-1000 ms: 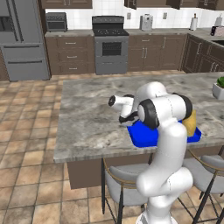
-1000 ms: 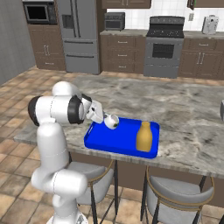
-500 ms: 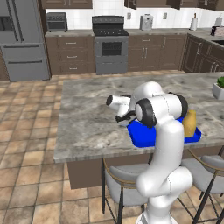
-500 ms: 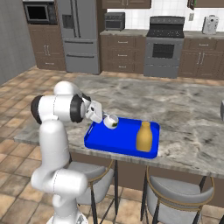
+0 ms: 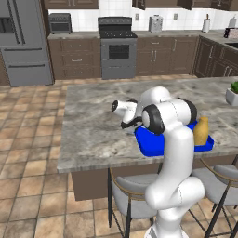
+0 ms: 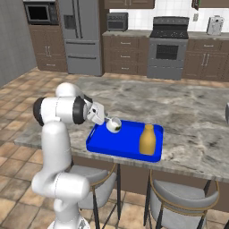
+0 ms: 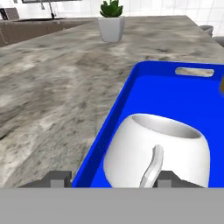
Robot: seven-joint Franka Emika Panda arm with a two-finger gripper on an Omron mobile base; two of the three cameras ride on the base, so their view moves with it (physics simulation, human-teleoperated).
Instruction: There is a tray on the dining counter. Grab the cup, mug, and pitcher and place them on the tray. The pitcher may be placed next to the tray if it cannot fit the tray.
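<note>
A home kitchen was shown. A big grey fridge (image 6: 79, 36), a black stove (image 5: 117, 46), a microwave (image 6: 39, 12) and brown cupboards (image 5: 74, 58) were seen along the back wall. Stools (image 6: 179, 201) were tucked under a long stone counter (image 5: 93, 130).

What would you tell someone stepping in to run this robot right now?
Hand: fingers parted either side of the small squat white mug, no longer gripping it.
The mug sits tilted at the far-left end of the bright blue flat tray on the grey marbled dining counter.
The yellow-orange bottle-shaped pitcher stands on the tray too.
Done: mug and pitcher placed.
Left: fetch the cup, which I can't spot from here.
</note>
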